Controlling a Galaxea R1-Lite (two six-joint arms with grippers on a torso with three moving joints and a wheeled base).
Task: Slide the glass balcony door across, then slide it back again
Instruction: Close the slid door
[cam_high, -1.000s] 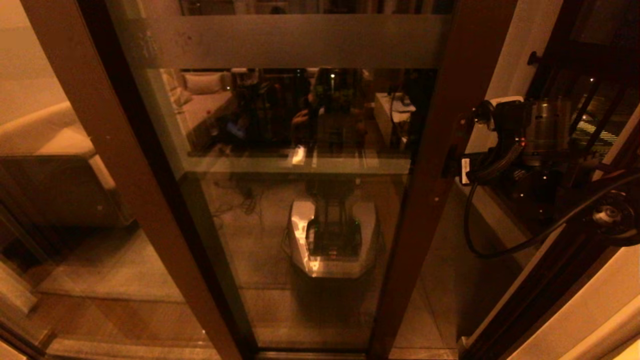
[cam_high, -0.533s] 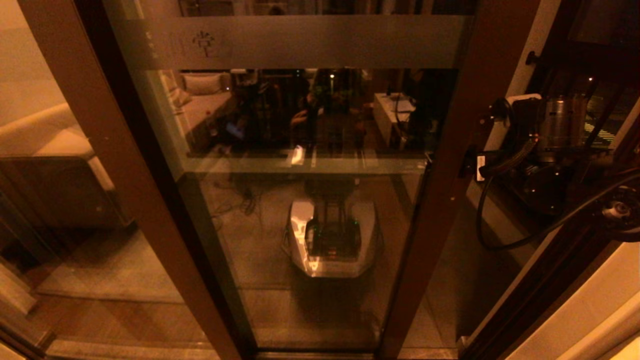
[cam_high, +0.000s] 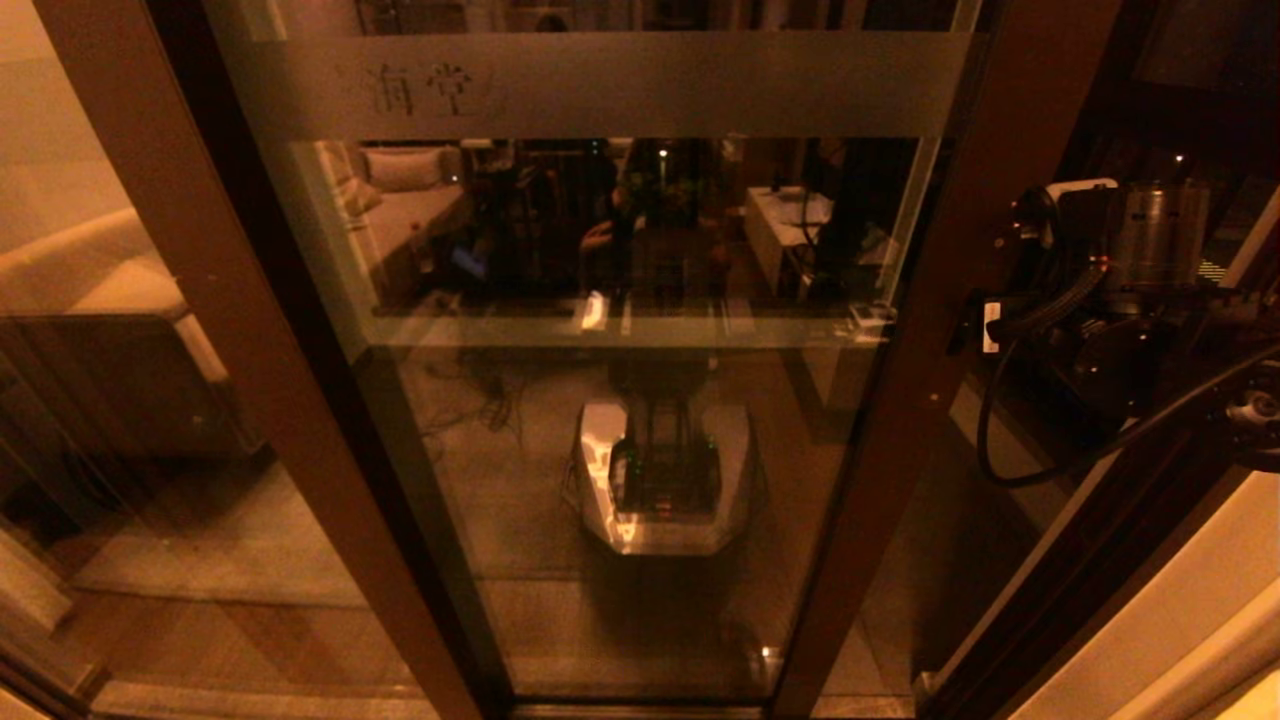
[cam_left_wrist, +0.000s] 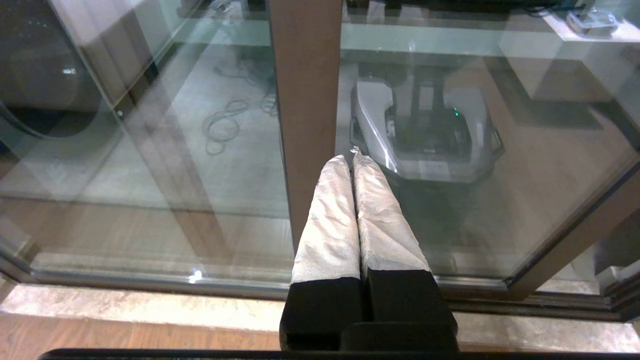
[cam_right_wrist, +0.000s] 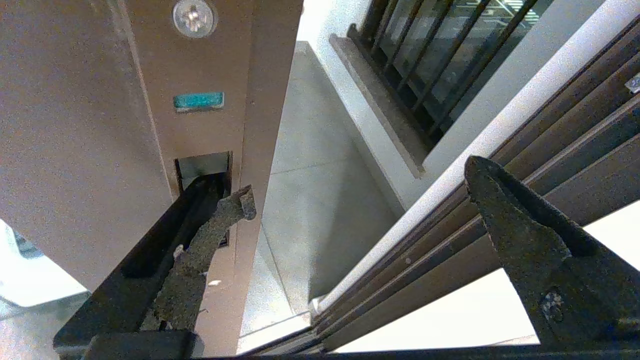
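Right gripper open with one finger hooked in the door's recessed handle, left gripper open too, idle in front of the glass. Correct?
Not quite. The left gripper is shut: the left wrist view shows its fingers pressed together in front of the glass. The rest holds: the right gripper is open, one finger in the recessed handle of the door.

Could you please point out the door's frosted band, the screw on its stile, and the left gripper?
Frosted band (cam_high: 650, 85): head view, middle of the band.
Screw (cam_right_wrist: 194, 17): right wrist view, its head.
Left gripper (cam_left_wrist: 353, 159): left wrist view, between its fingertips.
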